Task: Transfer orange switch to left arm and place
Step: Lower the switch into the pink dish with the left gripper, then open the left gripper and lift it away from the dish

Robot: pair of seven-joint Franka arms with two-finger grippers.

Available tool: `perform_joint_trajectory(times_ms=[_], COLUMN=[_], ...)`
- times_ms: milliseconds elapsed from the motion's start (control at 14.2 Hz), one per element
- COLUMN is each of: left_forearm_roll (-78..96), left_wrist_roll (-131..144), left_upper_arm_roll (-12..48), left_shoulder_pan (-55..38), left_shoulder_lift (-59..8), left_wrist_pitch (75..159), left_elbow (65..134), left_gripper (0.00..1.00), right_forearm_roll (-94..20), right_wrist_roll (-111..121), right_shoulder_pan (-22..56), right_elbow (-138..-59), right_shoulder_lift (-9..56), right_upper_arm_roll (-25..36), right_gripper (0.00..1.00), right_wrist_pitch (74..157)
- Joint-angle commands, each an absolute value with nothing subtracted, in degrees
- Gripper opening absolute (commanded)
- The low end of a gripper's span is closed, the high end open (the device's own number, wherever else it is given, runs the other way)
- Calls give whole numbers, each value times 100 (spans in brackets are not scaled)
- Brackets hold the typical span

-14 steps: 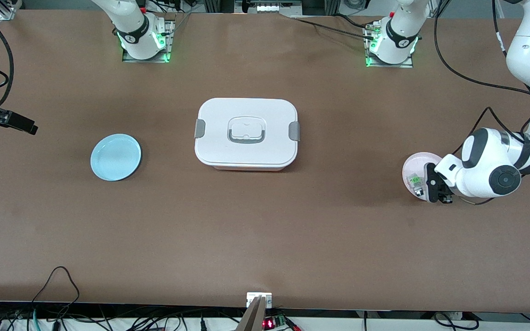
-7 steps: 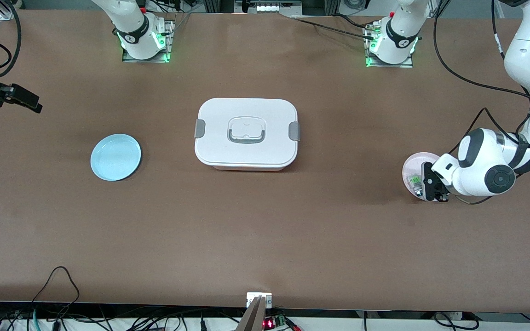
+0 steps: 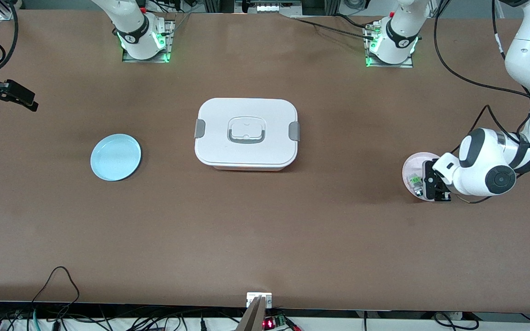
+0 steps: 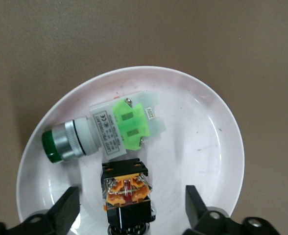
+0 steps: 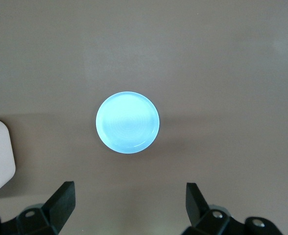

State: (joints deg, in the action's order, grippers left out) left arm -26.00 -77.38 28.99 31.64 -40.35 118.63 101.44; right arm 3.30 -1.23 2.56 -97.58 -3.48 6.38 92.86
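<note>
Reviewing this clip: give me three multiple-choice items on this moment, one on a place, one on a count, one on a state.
1. The orange switch lies: A) on the pink plate B) on the blue plate C) on the box
2. Parts on the pink plate: A) one B) two C) three
3. The left gripper jaws: A) shut on the switch B) open around it C) shut, empty

Key: 1 A, it sits beside the green switch there; 2 B, only those two; 3 B, fingers stand apart either side.

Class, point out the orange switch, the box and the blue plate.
orange switch (image 4: 127, 190), left wrist view, its orange face.
box (image 3: 246, 115), front view, bare lid.
blue plate (image 5: 128, 122), right wrist view, its centre.
</note>
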Motion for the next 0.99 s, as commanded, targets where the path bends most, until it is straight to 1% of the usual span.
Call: perform_joint_trajectory(times_ms=[0,212,423,494,706,917], left_forearm_roll=[-2672,-2637,-2217,-2137,-2092,-2048], left_wrist_roll=[-7787,-7280,-6043,-5620,-4355,-3378], left_upper_arm_roll=[3014,3365,3568,3629,3927,4349], left_shoulder_pan=[3191,3199,3190,3173,3032,3024], left_shoulder_lift=[-3692,-3577,-3551,-3559,-3560,-3560], left_wrist_pitch=[11252,10235,9109,8862,8491,8201], left_elbow=[9959,9363,8423,8150,7727,7585], left_gripper=[100,100,100,100,100,100], right_forearm_roll=[290,308,264,272,272,272], right_wrist_roll=[26,26,-53,-44,-18,-17], right_shoulder_pan=[290,290,290,290,290,290], right_elbow=[-9537,-9475,-9475,-9475,-9475,-9475], right_shoulder_lift=[-272,-290,-290,-290,-299,-299], right_upper_arm_roll=[686,686,764,765,773,773], right_gripper=[100,100,100,100,100,100], right_wrist_pitch=[9062,8886,8903,8895,8895,8895])
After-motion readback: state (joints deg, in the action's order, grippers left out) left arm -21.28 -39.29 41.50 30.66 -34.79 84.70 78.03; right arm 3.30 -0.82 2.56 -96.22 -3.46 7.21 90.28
